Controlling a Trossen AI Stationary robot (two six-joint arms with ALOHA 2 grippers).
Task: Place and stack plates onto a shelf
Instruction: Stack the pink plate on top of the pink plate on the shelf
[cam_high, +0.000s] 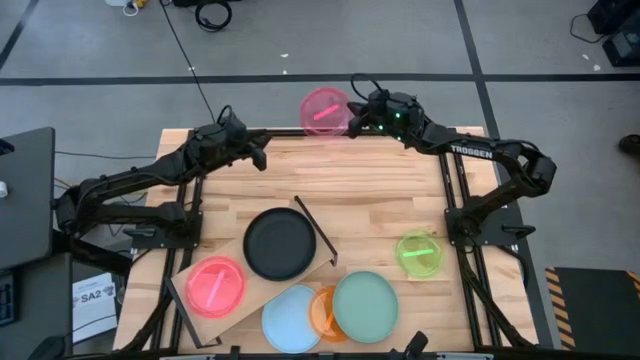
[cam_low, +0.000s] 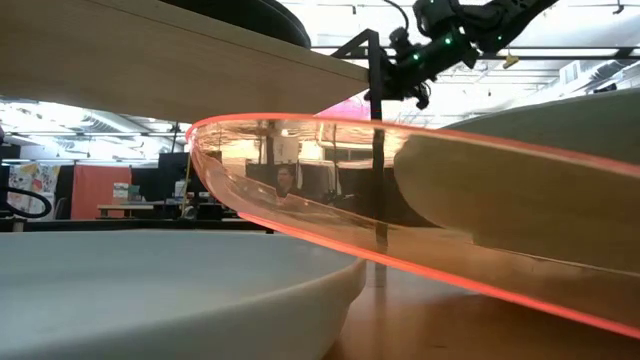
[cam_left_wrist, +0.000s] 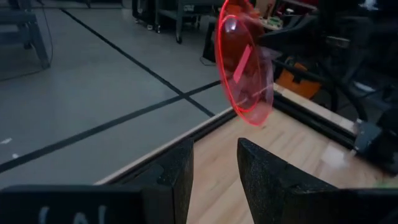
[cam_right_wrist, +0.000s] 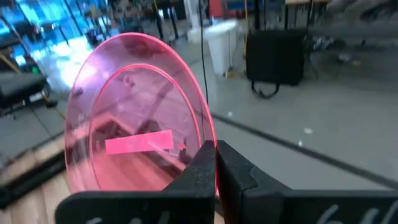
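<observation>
While both arms reach toward the table's far edge, entries run left to right:
Left gripper (cam_high: 258, 156): fingers parted, holding nothing, near the far edge; judged waiting.
Shelf (cam_high: 185, 285): near-left, carrying a pink plate (cam_high: 215, 286) and the black plate (cam_high: 281, 243).
Light-blue plate (cam_high: 290, 318), orange plate (cam_high: 322, 312), mint-green plate (cam_high: 366, 306): overlapping on the table just beside the shelf (unshelved).
Held pink plate (cam_high: 323, 110): aloft past the far edge, tilted, rim pinched by the right gripper (cam_high: 354, 120), presumably for carrying shelfward.
Neon-green plate (cam_high: 419, 253): right side, alone.

A lab or workshop — taped concrete floor (cam_high: 300, 40), loose cables (cam_high: 210, 12), open ceiling lights (cam_low: 560, 50).
</observation>
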